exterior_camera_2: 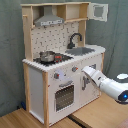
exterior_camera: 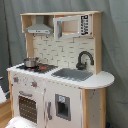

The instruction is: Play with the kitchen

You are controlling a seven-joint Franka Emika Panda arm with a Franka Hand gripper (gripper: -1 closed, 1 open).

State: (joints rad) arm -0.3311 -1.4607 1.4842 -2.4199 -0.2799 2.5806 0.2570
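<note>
Before grey curtains (exterior_camera_2: 117, 35), the end effector (exterior_camera_2: 86, 73) reaches toward the kitchen (exterior_camera_2: 60, 60) front, grip unclear.

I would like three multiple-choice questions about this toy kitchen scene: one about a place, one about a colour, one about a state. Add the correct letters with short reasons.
1. Where does the pot stand?
A. in the sink
B. on the stovetop
C. on the floor

2. What colour is the faucet?
A. black
B. red
C. yellow

3. In the second exterior view, how is the upper cabinet door?
A. swung open
B. shut
C. missing

Answers:
1 B: both exterior views show the pot on the stovetop, beside the sink.
2 A: the curved faucet behind the sink is black.
3 A: the door stands out to the second exterior view's right of the kitchen, and the compartment is exposed.
</note>
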